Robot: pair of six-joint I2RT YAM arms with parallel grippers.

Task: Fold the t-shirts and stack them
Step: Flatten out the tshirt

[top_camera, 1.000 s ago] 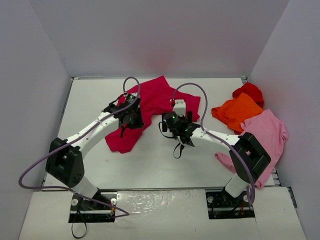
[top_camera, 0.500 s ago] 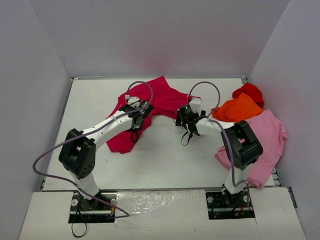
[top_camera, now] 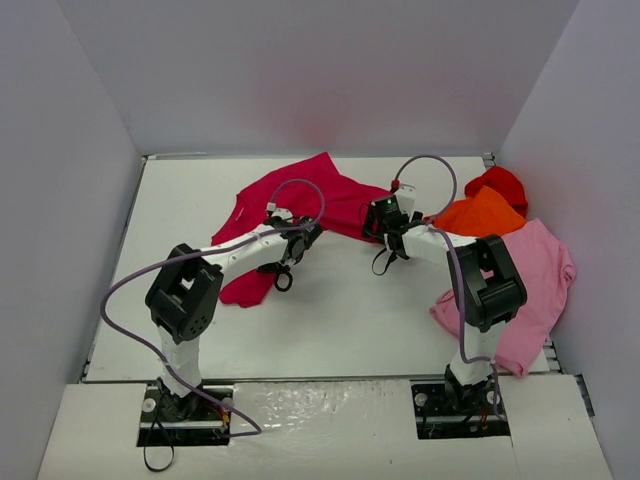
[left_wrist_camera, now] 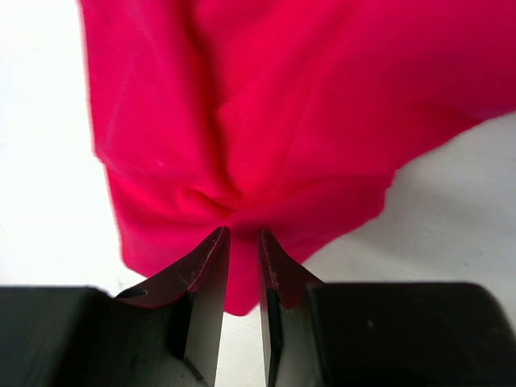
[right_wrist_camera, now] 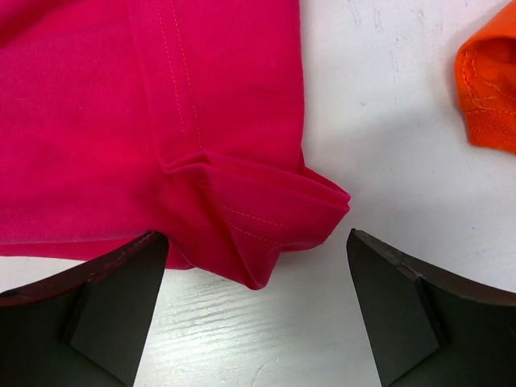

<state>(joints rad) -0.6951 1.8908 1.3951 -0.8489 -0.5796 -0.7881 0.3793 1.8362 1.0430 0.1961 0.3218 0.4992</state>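
Shirt in work: I am watching the crimson shirt [top_camera: 320, 195] lying rumpled on the tabletop [top_camera: 340, 320], at the middle towards the back.
Long axis: it is running on a diagonal in the top view, one end pointing at the near left and the other at the right, where a stitched hem corner is doubled over on itself.
Left pincer [left_wrist_camera: 243, 234]: it is sitting low over the shirt's near edge with its jaws only slightly parted. Cloth is puckering right at the tips, and I cannot tell whether it is gripping.
Right pincer [right_wrist_camera: 256, 242]: it is standing wide apart and straddling the doubled-over hem corner, with the fingers clear of the cloth on both sides and nothing held.
Other shirts: I am seeing the orange shirt [top_camera: 480, 215], the red shirt [top_camera: 500, 183] and the pink shirt [top_camera: 535, 265] bunched along the right side, the pink one nearest and the red one farthest.
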